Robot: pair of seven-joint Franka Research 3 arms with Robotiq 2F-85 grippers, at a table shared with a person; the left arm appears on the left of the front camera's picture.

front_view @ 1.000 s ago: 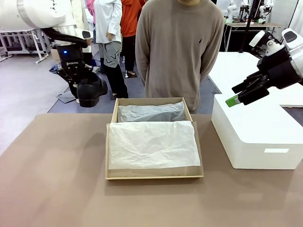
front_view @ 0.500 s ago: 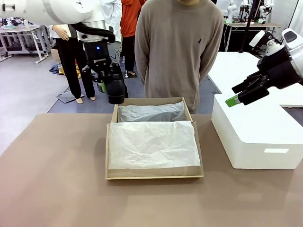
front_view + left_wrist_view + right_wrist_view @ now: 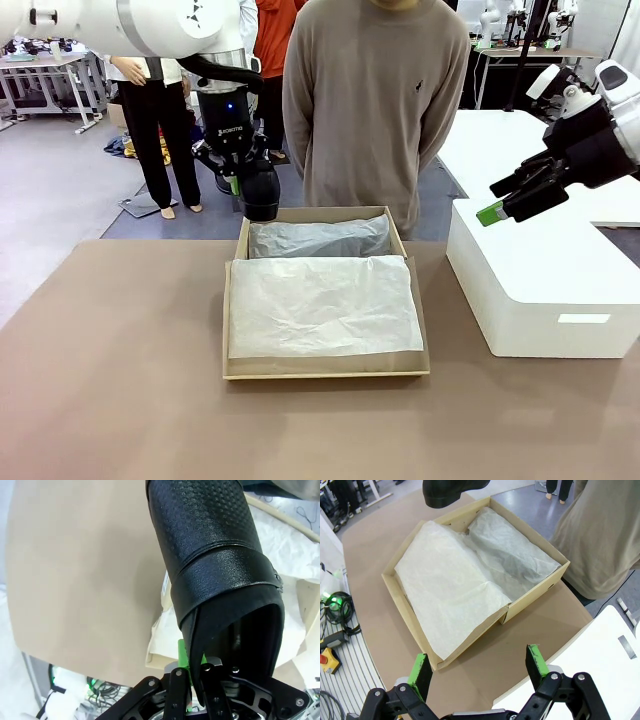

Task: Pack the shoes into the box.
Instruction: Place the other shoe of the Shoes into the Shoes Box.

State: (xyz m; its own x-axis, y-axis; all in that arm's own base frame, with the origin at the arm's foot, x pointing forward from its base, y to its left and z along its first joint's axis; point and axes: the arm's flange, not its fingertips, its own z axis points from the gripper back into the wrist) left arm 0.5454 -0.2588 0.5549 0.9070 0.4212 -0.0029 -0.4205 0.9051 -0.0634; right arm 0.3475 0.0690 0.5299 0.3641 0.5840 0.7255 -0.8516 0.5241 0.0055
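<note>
Left gripper (image 3: pixel 194 665) is clamped on one black shoe (image 3: pixel 259 192), gripping the rim of its opening near the heel. One green pad shows outside the rim, the other finger goes inside. In the front view the shoe hangs toe-down just above the far-left corner of the box (image 3: pixel 325 366), not touching it, in the air. The left wrist view shows textured black leather with a smooth band across it and a small metal piece at the band's edge (buckle probably, too small to be sure).

The box sits mid-table, open, its long side facing the robot. White tissue paper (image 3: pixel 320 305) covers the near part. In the far part a darker shape shows through the tissue, and what it is can't be told from here.

Right gripper (image 3: pixel 477 656) is spread wide with nothing between the green pads. In the front view it hovers above the left edge of the white box (image 3: pixel 540 290), which stands to the right of the cardboard one, apart from it. The right wrist view looks down on the box and the brown table (image 3: pixel 375 545), with the shoe's toe at the top edge.

A person (image 3: pixel 378 110) in a beige sweater stands just behind the box at the far side, arms down.
</note>
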